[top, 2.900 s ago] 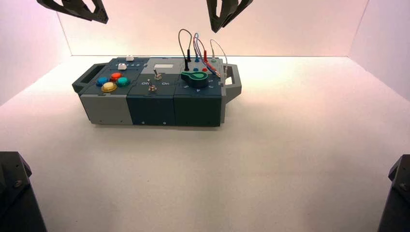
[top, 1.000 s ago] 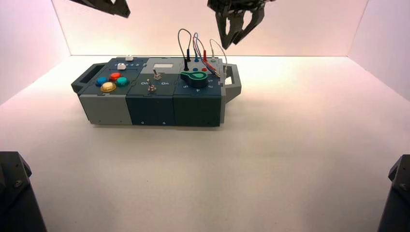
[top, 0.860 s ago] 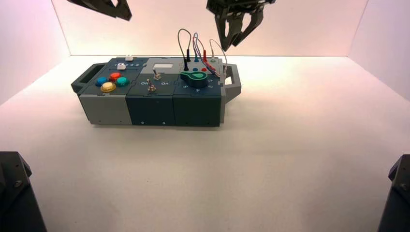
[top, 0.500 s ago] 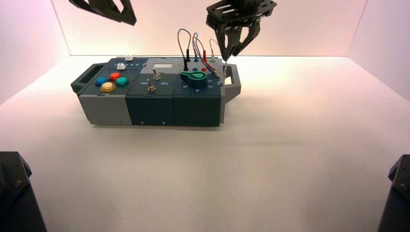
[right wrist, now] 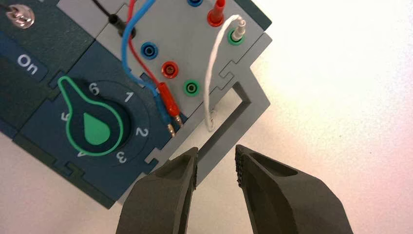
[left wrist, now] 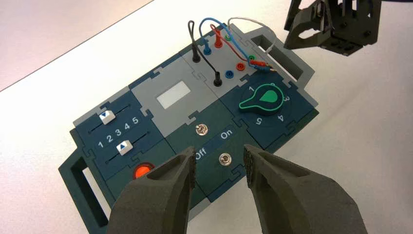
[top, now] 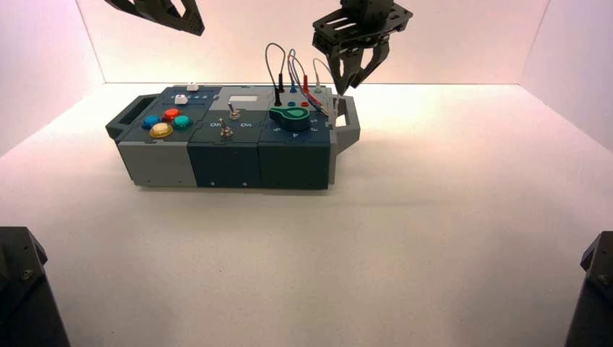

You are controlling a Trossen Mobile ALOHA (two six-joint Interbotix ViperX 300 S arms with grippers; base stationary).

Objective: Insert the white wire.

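Note:
The white wire (right wrist: 210,73) has one plug seated in a green socket (right wrist: 237,35) at the box's far right corner. Its other plug (right wrist: 210,125) hangs loose over the grey handle (right wrist: 245,113). An empty green socket (right wrist: 191,88) lies beside the loose end. My right gripper (right wrist: 216,161) is open with nothing between its fingers, and it hovers just above the handle, short of the loose plug. From above, the right gripper (top: 346,81) hangs over the box's right end by the white wire (top: 324,69). My left gripper (left wrist: 219,161) is open, high over the toggle switches.
The box (top: 224,152) stands on a white table. A red plug (right wrist: 168,100) and a blue plug (right wrist: 162,111) lie loose by the green knob (right wrist: 92,129). A black looped wire (left wrist: 202,53) stands plugged in. The left gripper (top: 181,18) hangs high at the back left.
The right gripper has come down from high above toward the box's right end, beside the white wire. The left arm has moved a little to the right.

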